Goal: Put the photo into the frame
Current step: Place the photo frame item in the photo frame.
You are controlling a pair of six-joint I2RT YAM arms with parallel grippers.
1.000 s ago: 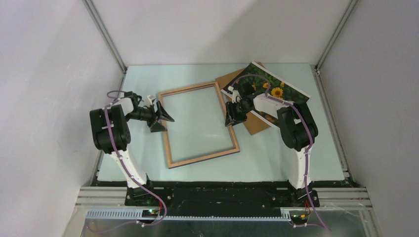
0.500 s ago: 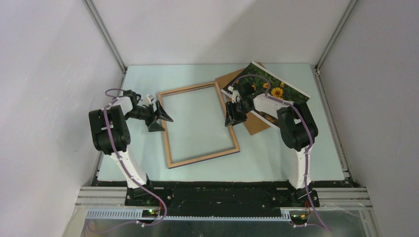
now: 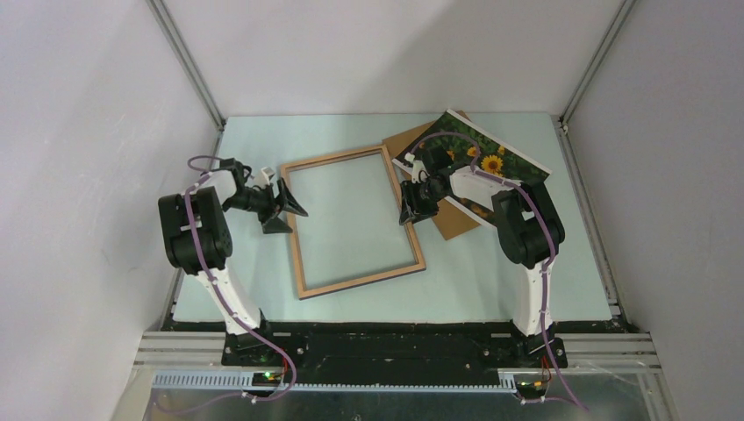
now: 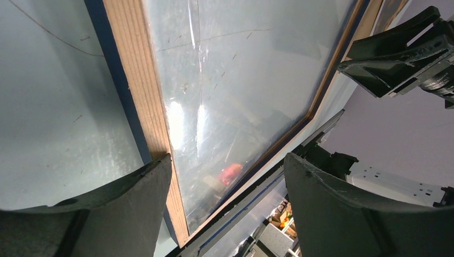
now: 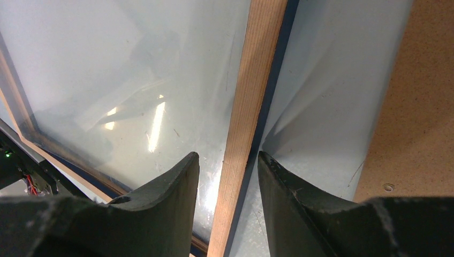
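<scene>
The frame (image 3: 362,278) lies flat mid-table, light wood face up, with its clear pane in it. My left gripper (image 3: 287,215) is open wide over the frame's left rail (image 4: 134,69), with one finger (image 4: 107,203) above the rail. My right gripper (image 3: 411,213) is open, its two fingers astride the frame's right rail (image 5: 257,69) with a small gap on each side. The photo (image 3: 491,158), sunflowers up, lies at the back right, partly under my right arm.
The brown backing board (image 3: 412,142) lies under the photo and just right of the frame; it also shows in the right wrist view (image 5: 417,107). Enclosure walls stand close on the left, right and back. The right gripper shows in the left wrist view (image 4: 401,59).
My left gripper has shifted very slightly toward the back left. The right arm, frame and photo have not moved.
</scene>
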